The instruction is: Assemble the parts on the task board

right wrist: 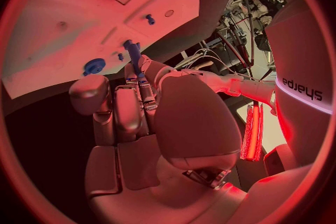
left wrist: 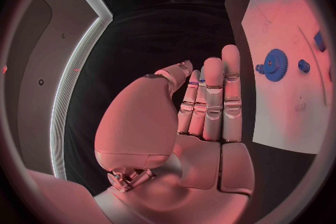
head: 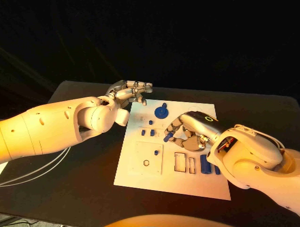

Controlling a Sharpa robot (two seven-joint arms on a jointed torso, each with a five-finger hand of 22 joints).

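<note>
White task board (head: 140, 175) on the black bench (head: 68, 198), right hand (head: 189, 132) over its middle pinching a blue peg (head: 168, 137), left hand (head: 129, 91) empty at the far left corner with fingers straight and together, blue gear (head: 162, 111) near the far edge, "sharpa" (mirrored) on the right arm (right wrist: 304, 89)

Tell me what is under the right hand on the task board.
The right hand hovers over the middle of the white task board, pinching a slim blue part at its fingertips. Small blue pieces lie just beside it. Whatever sits directly beneath the palm is covered.
</note>
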